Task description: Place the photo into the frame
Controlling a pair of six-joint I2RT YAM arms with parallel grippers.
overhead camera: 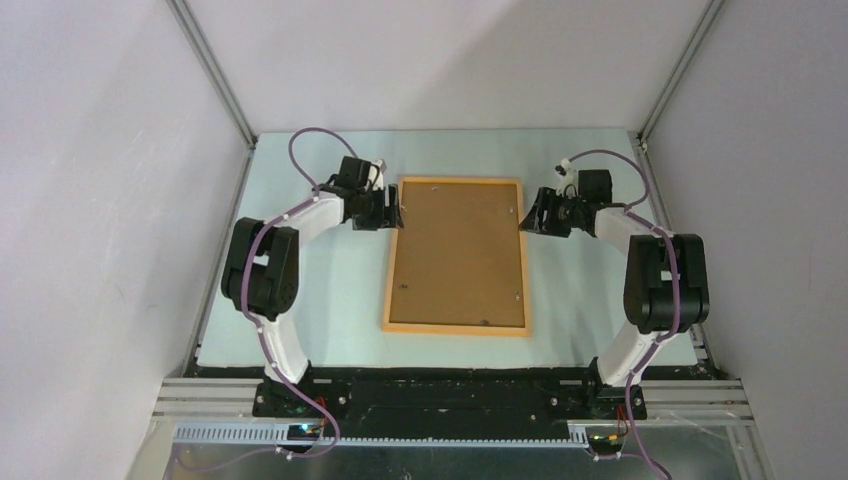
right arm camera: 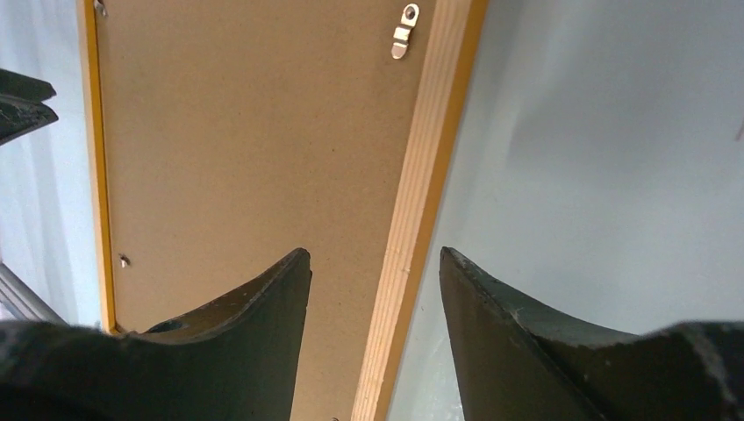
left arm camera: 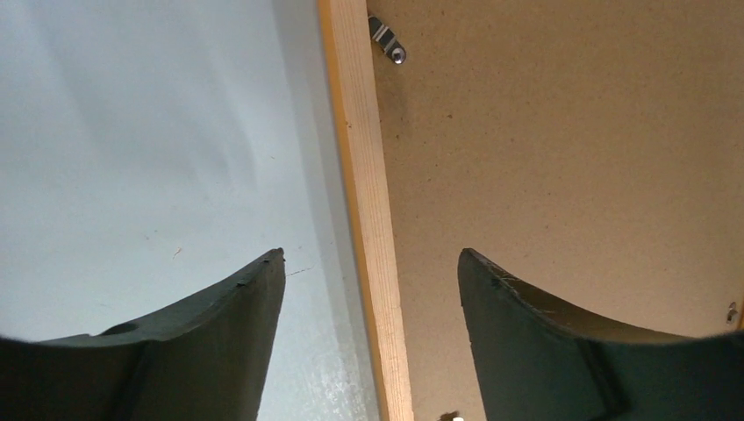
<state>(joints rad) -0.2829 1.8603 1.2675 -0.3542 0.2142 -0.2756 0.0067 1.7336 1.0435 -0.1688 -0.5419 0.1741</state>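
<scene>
The left gripper point(left arm camera: 371, 254) sits closest to its wrist camera. Its dark fingers point(left arm camera: 219, 333) are spread and straddle the left rail of the frame point(overhead camera: 456, 328), with a gap on each side, so it grasps nothing. From above, it is at about 10 o'clock of the frame.

The frame lies flat, back up, in the middle of the table point(overhead camera: 330, 280). A brown backing board point(overhead camera: 458, 250) fills its recess. The photo shows in no view, and I cannot tell whether it lies under the board.

At about 2 o'clock of the frame, the right gripper point(right arm camera: 375, 253) also has its jaws parted over the right rail and holds nothing.

Judged from here, the main risk is an uneven pinch. If one gripper closes and lifts before the other, the frame would tilt, and the board and the pane could slide or drop out. A small metal clip point(left arm camera: 387, 40) sits at 12 o'clock in the left wrist view and another point(right arm camera: 404, 31) in the right, but I cannot tell whether they lock the board. A finger could also land on the board's edge instead of the wood and slip off.

The frame is the only container, and all it visibly holds is the board.
</scene>
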